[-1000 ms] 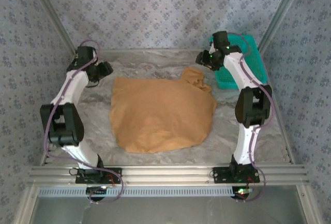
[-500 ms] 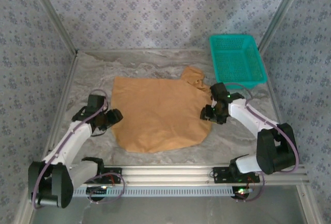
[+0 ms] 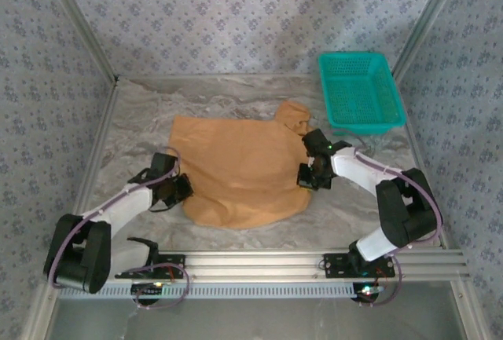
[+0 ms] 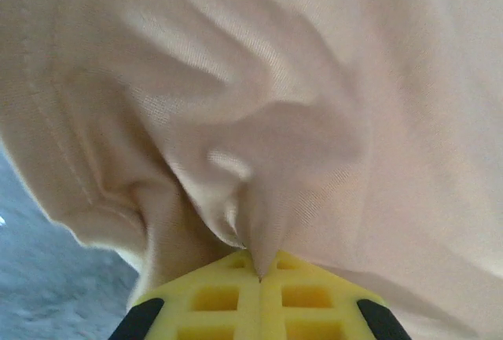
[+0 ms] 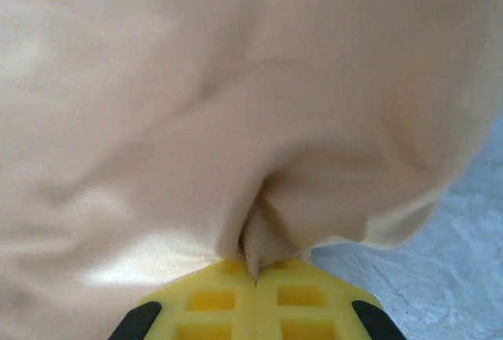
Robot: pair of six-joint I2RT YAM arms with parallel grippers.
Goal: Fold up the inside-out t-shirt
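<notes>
We see a plain orange-brown t-shirt (image 3: pixel 244 175) on a grey marbled worktop (image 3: pixel 141 120), a teal mesh basket (image 3: pixel 359 93) far right, blue-grey walls (image 3: pixel 236 10) with small floral print, white arms (image 3: pixel 126 202) with black joints, and yellow pincer pads (image 4: pixel 220 301).

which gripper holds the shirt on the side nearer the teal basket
The right gripper, shut on the t-shirt edge nearest the teal basket; the left gripper pinches the opposite edge.

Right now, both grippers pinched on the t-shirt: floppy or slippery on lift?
Likely floppy: the t-shirt bunches into soft folds at the left gripper and right gripper, so its middle should sag between them. Probably light: the cloth looks thin. Slip seems unlikely, as each pinch holds a gathered pleat, though a small one.
</notes>
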